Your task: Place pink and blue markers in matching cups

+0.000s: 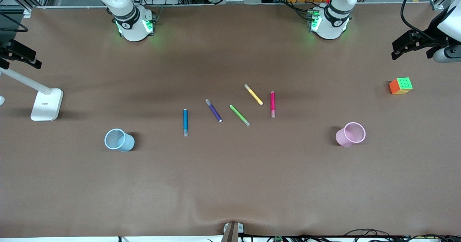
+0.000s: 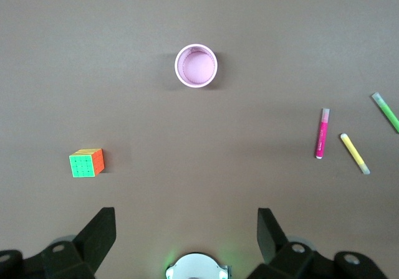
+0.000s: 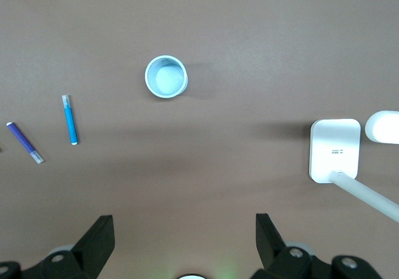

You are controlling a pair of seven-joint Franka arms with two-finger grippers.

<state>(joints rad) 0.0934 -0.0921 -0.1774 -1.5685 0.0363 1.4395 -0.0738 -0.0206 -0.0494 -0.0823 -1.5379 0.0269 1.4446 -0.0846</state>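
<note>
The magenta-pink marker (image 1: pixel 272 104) lies flat mid-table, toward the left arm's end of a row of markers; it also shows in the left wrist view (image 2: pixel 322 133). The blue marker (image 1: pixel 185 122) lies at the row's other end, and shows in the right wrist view (image 3: pixel 70 119). The pale pink cup (image 1: pixel 350 134) (image 2: pixel 196 66) stands toward the left arm's end. The light blue cup (image 1: pixel 119 140) (image 3: pixel 166 76) stands toward the right arm's end. My left gripper (image 2: pixel 187 220) is open and empty, high over the table near its own base. My right gripper (image 3: pixel 185 226) is likewise open and empty. Both hands show in the front view.
Purple (image 1: pixel 213 110), green (image 1: pixel 239 115) and yellow (image 1: pixel 253 94) markers lie between the two task markers. A colourful cube (image 1: pixel 401 85) sits near the left arm's end. A white lamp stand (image 1: pixel 47 104) is at the right arm's end. My dark grippers jut in at both table ends.
</note>
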